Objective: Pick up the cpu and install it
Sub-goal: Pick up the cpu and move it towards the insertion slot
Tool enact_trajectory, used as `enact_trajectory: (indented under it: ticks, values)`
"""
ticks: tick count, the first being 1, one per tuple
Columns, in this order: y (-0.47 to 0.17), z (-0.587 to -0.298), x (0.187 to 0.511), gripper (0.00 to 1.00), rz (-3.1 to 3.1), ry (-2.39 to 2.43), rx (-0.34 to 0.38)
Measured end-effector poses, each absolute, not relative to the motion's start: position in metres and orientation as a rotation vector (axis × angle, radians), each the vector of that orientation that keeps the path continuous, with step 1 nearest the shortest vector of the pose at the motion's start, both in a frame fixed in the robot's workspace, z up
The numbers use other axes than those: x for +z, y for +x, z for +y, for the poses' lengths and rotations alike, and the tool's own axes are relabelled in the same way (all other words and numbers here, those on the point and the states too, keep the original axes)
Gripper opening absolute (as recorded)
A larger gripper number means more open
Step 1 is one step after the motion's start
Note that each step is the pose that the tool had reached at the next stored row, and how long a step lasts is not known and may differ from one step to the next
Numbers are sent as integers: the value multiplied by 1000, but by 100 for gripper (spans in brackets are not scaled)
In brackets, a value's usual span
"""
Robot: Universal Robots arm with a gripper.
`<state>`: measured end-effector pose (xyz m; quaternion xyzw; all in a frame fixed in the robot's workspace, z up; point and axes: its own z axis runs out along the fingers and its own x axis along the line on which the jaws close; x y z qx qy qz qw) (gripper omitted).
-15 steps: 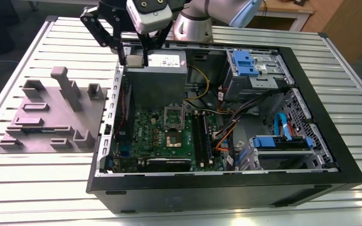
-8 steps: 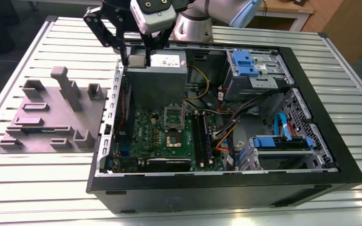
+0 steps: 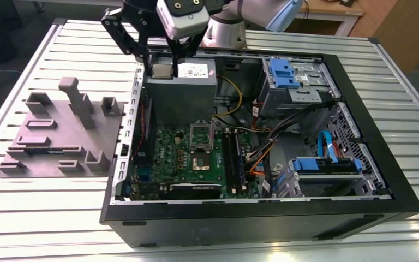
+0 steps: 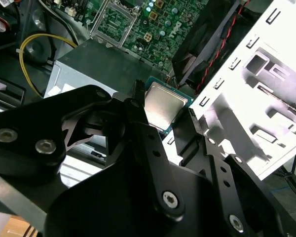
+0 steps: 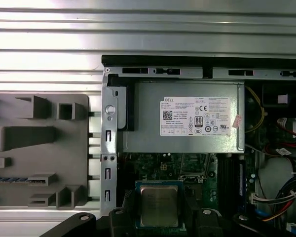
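The cpu (image 4: 163, 104), a small square chip with a shiny silver-grey top and a green rim, is held between the black fingers of my gripper (image 4: 164, 109), which is shut on it. In the first wrist view the cpu (image 5: 159, 205) hangs above the motherboard, just short of the grey power-supply box. In the exterior view my gripper (image 3: 163, 66) and the cpu (image 3: 161, 70) are high over the case's far corner on that view's left, above the power supply. The motherboard's open socket (image 3: 200, 161) lies lower down, nearer the camera.
An open black computer case (image 3: 370, 164) lies on a slatted metal table. Inside are the grey power-supply box (image 3: 180, 93), memory sticks (image 3: 231, 155), blue drive bays (image 3: 289, 73) and loose cables. A grey parts fixture (image 3: 57, 136) sits on the exterior view's left.
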<state>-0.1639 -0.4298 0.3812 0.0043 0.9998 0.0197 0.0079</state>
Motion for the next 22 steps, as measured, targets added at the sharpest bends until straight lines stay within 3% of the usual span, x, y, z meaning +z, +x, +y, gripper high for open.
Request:
enact_trajectory:
  ticks: [16, 17, 22]
  values:
    - [-159, -430, 381, 47, 3125, 13, 61]
    - [-159, -444, 381, 47, 3125, 14, 61]
    - [-159, -450, 380, 47, 3125, 14, 62]
